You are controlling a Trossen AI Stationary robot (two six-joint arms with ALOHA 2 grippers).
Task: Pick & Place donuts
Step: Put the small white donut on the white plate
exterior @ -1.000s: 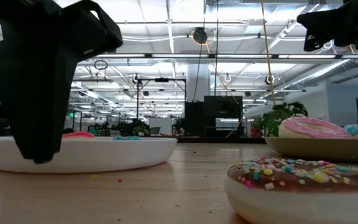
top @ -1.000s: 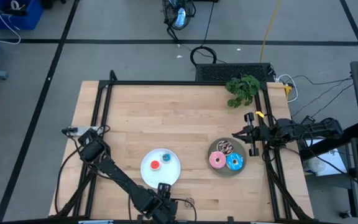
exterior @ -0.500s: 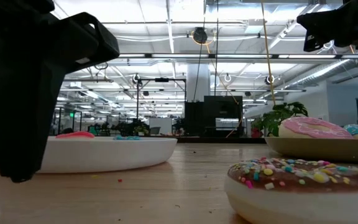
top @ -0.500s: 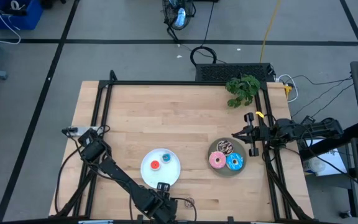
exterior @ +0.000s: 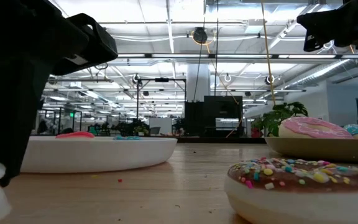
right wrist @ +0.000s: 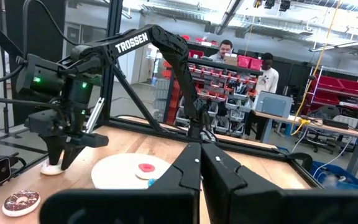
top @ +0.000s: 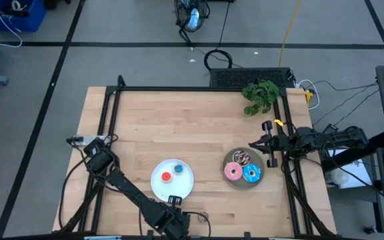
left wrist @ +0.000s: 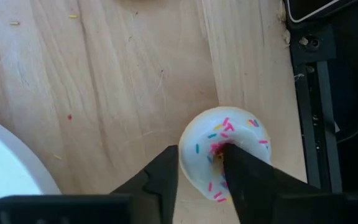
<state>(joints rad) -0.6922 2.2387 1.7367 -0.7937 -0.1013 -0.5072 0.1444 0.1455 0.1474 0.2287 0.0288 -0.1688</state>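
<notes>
1. While a second ago its fingers stood wider, the left gripper now straddles one wall of the white mini donut, half-closed; grasp judged forming, not firm.
2. Donut: flat on table, near front edge; hole up, no long axis.
3. Right gripper: shut, empty, parked by grey plate.

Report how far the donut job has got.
Done: three large donuts on the grey plate, red mini and blue mini on the white plate. In hand: left gripper down at the white mini on the table. Left: that one and the brown mini beside it. Right gripper waits, shut, by the grey plate.
</notes>
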